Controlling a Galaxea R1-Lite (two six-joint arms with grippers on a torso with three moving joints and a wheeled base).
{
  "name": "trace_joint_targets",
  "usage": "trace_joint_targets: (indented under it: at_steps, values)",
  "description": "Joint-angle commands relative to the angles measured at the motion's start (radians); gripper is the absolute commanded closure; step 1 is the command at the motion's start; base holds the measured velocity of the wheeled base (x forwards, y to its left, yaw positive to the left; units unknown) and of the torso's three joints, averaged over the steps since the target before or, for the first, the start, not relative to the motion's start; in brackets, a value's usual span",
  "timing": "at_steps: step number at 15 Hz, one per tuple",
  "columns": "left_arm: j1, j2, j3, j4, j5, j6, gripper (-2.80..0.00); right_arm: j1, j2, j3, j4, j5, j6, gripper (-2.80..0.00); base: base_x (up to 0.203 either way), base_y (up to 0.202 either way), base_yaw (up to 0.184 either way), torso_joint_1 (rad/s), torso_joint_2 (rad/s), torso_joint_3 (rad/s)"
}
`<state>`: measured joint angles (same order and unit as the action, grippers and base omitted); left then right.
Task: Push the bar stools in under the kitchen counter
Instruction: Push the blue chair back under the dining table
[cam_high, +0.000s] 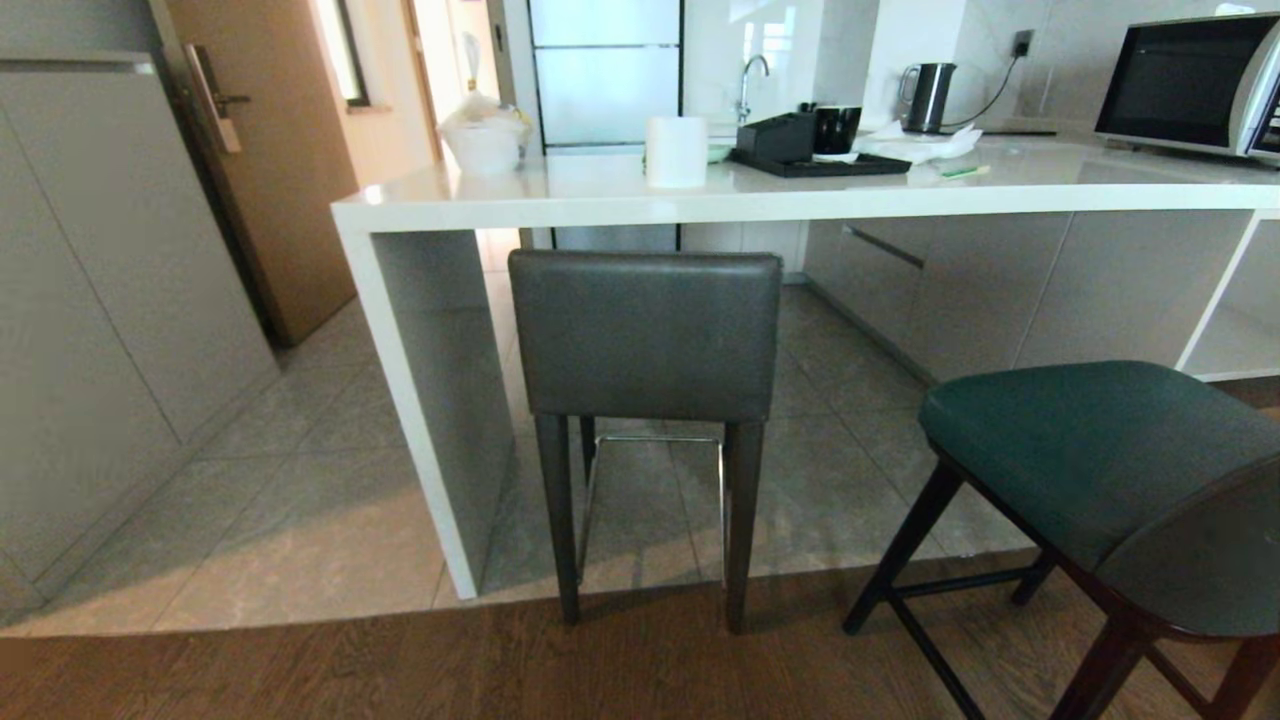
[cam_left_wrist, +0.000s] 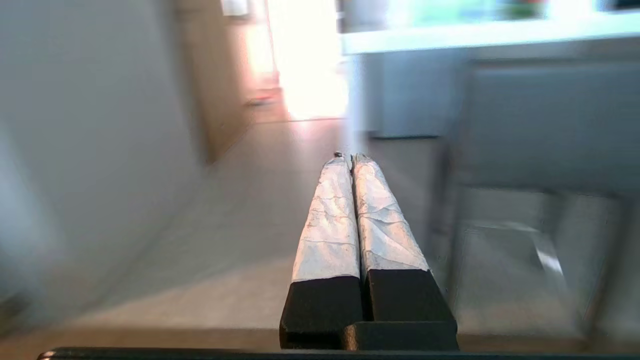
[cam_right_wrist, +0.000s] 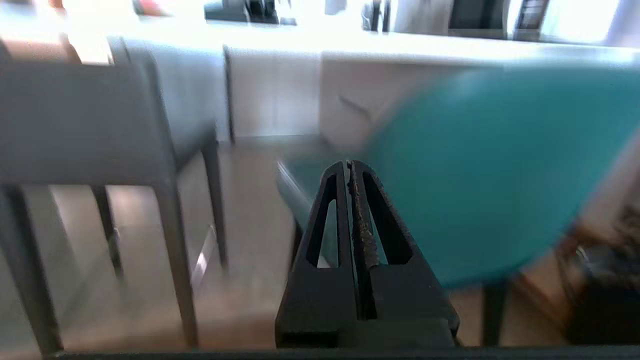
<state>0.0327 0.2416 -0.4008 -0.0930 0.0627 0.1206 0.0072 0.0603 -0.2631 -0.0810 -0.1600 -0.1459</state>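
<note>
**Ana:** Pincers first! Our left gripper (cam_left_wrist: 348, 159) has its two white-wrapped fingers (cam_left_wrist: 327, 220) pressed together, with nothing between them. Our right gripper (cam_right_wrist: 349, 165) is pressed together too, and empty.

**Ben:** We cannot see either pincer from the head view, right?

**Ana:** Right. From up there we see the grey stool (cam_high: 645, 335) with its square back just at the edge of the kitchen counter (cam_high: 760, 195), beside the white panel leg (cam_high: 420, 400). The teal stool (cam_high: 1110, 480) stands well apart from the counter, out on the wood floor (cam_high: 400, 670).

**Ben:** And from the left wrist?

**Ana:** The grey stool (cam_left_wrist: 545, 125) is ahead of our left pincer and off to one side, not touching.

**Ben:** From the right wrist?

**Ana:** The teal stool's round back (cam_right_wrist: 500, 170) is near, just past our right pincer's tips. The grey stool (cam_right_wrist: 85, 120) is farther off to the other side.

**Ben:** How will it push?

**Ana:** We think the back is soft padding over something stiff. The stool is tall on thin legs, so it may tip. We should push low on the back, near the seat, slowly.
</note>
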Motion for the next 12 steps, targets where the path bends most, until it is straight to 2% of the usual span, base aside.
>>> trace_joint_targets:
  at_steps: [1, 2, 3, 6, 7, 9, 10, 11, 12]
  values:
    - [-0.018, -0.039, -0.060, 0.122, -0.053, -0.022, 0.00, -0.009, -0.062, 0.034, -0.031, -0.004, -0.006, 0.00, 0.000, 0.000, 0.000, 0.000, 0.00, 0.000]
    - [-0.017, -0.074, -0.087, 0.242, -0.085, -0.043, 0.00, -0.009, -0.062, 0.053, -0.034, -0.004, -0.007, 0.00, 0.000, 0.000, 0.000, 0.000, 0.00, 0.000]
    - [-0.019, -0.117, -0.081, 0.287, -0.111, -0.037, 0.00, -0.009, -0.062, 0.084, -0.047, -0.004, -0.010, 0.00, 0.000, 0.000, 0.000, 0.000, 0.00, 0.000]
    - [-0.025, -0.248, 0.074, 0.297, -0.130, -0.011, 0.00, -0.009, -0.062, 0.271, -0.193, 0.015, -0.025, 0.00, 0.000, 0.000, 0.000, 0.000, 0.00, 0.000]
    - [-0.026, -0.251, 0.135, 0.272, -0.128, -0.011, 0.00, -0.009, -0.062, 0.294, -0.196, 0.018, -0.014, 0.00, 0.000, 0.000, 0.000, 0.000, 0.00, 0.000]
    - [-0.026, -0.248, 0.278, 0.231, -0.125, 0.001, 0.00, -0.009, -0.061, 0.287, -0.115, 0.036, 0.026, 0.00, 0.000, 0.000, 0.000, 0.000, 0.00, 0.000]
    - [-0.025, -0.247, 0.316, 0.212, -0.126, -0.034, 0.00, -0.009, -0.061, 0.287, -0.106, 0.073, 0.081, 0.00, 0.000, 0.000, 0.000, 0.000, 0.00, 0.000]
    - [-0.025, -0.245, 0.320, 0.195, -0.127, -0.116, 0.00, -0.009, -0.060, 0.288, -0.067, 0.111, 0.123, 0.00, 0.000, 0.000, 0.000, 0.000, 0.00, 0.000]
    - [-0.027, -0.245, 0.315, 0.188, -0.127, -0.137, 0.00, -0.009, -0.061, 0.286, 0.008, 0.130, 0.130, 0.00, 0.000, 0.000, 0.000, 0.000, 0.00, 0.000]
